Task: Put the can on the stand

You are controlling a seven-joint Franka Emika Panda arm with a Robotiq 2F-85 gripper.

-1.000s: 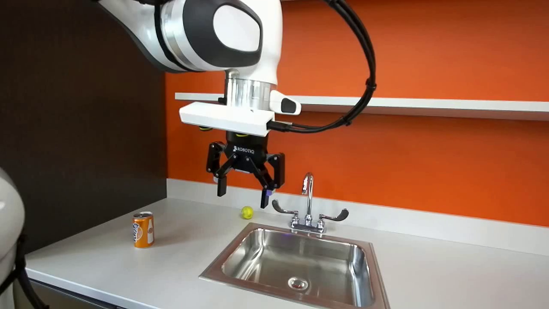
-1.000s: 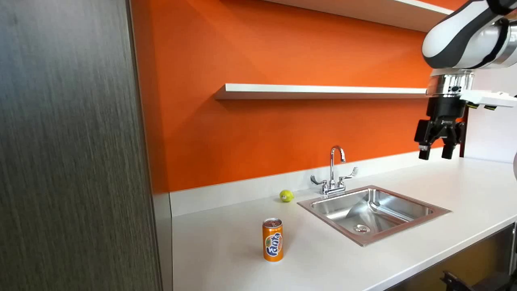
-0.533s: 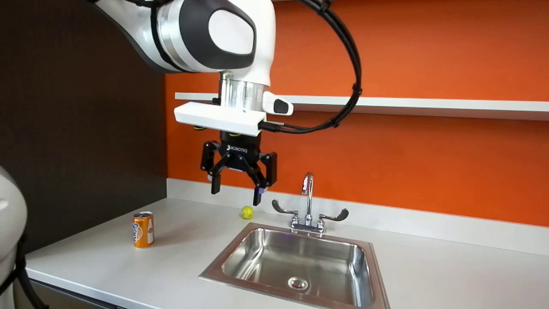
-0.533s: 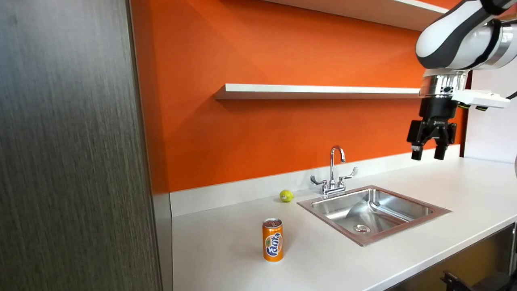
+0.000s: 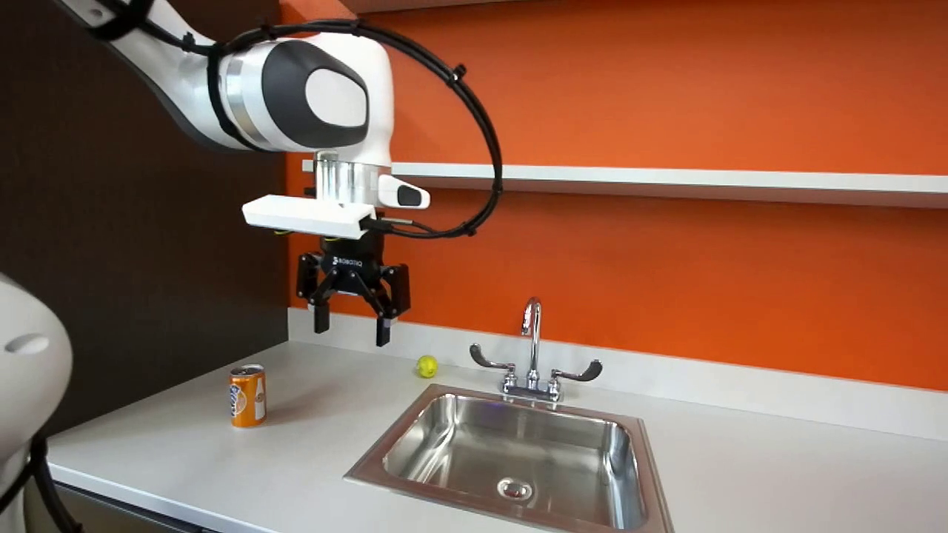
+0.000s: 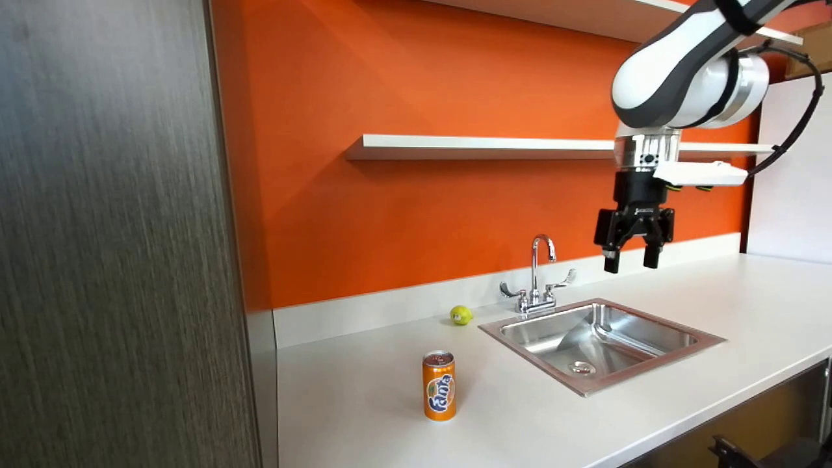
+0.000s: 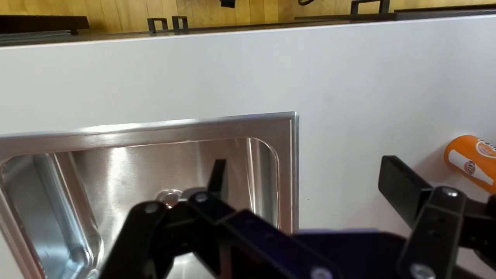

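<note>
The can (image 5: 248, 396) is orange with a silvery top and stands upright on the counter, near the dark side panel. It shows in both exterior views, and in the wrist view the can (image 7: 471, 161) is cut off by the right edge. The stand, a long white wall shelf (image 5: 666, 178), runs along the orange wall; in an exterior view the arm covers part of the shelf (image 6: 487, 147). My gripper (image 5: 352, 337) hangs fingers-down in the air, well above counter level and apart from the can. In the wrist view the gripper (image 7: 305, 166) is wide open, with nothing between its fingers.
A steel sink (image 5: 392, 437) is set into the white counter (image 5: 185, 474). Behind it rises a faucet (image 5: 533, 340) with two lever handles. A small yellow-green ball (image 6: 461, 315) lies near the backsplash. The dark panel (image 5: 148, 222) bounds the can's side. Another shelf (image 6: 585, 19) is higher up.
In both exterior views the arm and gripper have moved left, toward the can's side, and in one of them the gripper is also slightly lower. It stays open. The can has not moved.
</note>
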